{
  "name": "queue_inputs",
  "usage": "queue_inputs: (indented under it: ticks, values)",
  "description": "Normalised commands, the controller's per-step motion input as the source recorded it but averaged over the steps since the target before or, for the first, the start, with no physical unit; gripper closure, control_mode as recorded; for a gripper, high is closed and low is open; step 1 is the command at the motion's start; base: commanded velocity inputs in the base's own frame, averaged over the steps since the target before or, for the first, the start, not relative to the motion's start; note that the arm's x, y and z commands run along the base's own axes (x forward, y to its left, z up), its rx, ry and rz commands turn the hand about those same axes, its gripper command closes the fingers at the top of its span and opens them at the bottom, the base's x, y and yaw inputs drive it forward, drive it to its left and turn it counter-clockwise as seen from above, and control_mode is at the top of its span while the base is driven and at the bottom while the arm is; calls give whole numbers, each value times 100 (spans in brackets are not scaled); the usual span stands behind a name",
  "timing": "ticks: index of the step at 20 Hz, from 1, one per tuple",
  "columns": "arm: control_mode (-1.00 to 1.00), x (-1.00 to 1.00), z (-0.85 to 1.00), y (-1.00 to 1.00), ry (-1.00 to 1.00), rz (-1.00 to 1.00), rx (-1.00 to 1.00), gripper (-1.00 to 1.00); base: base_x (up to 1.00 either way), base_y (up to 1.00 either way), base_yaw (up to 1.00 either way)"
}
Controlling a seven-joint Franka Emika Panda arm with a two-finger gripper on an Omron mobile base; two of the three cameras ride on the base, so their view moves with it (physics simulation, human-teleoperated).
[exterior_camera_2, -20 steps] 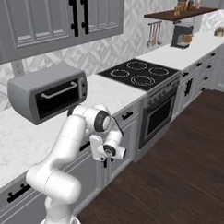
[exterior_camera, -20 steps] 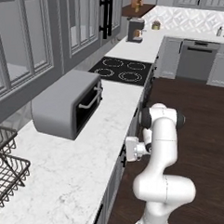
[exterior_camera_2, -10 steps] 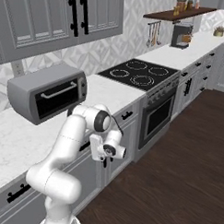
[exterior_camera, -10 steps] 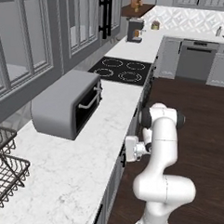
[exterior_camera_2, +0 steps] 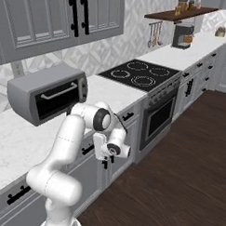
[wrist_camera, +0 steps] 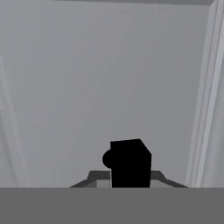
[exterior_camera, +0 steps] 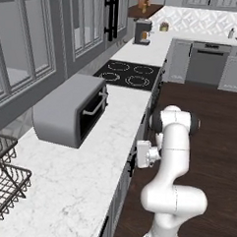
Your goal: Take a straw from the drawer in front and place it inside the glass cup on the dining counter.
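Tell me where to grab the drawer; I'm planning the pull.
Grip the small black bar handle on the drawer front, coming straight on from the room side. The bar lies horizontal on a flat panel, so the jaws should close above and below it.

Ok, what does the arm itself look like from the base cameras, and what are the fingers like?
The arm is glossy white with rounded, tube-like links and dark grey joint rings. The gripper has a boxy white hand with a dark round cap on its side. The fingertips are small, blocky and grey. No cables show.
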Motion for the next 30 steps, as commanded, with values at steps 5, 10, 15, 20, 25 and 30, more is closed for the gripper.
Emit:
queue_inputs:
  ticks: [5,10,15,20,25,30]
  values:
    - [-100,-51,28,-37,-2,0,0,100,0,0,0]
    - [-100,-51,22,-51,0,0,4,100,0,0,0]
    - [-100,-45,21,-64,0,0,8,100,0,0,0]
    - [-100,-31,14,-66,0,1,10,100,0,0,0]
    - [-100,-7,-1,-30,3,-3,6,-100,0,0,0]
    - [-100,-5,-14,-3,9,-2,2,-100,0,0,0]
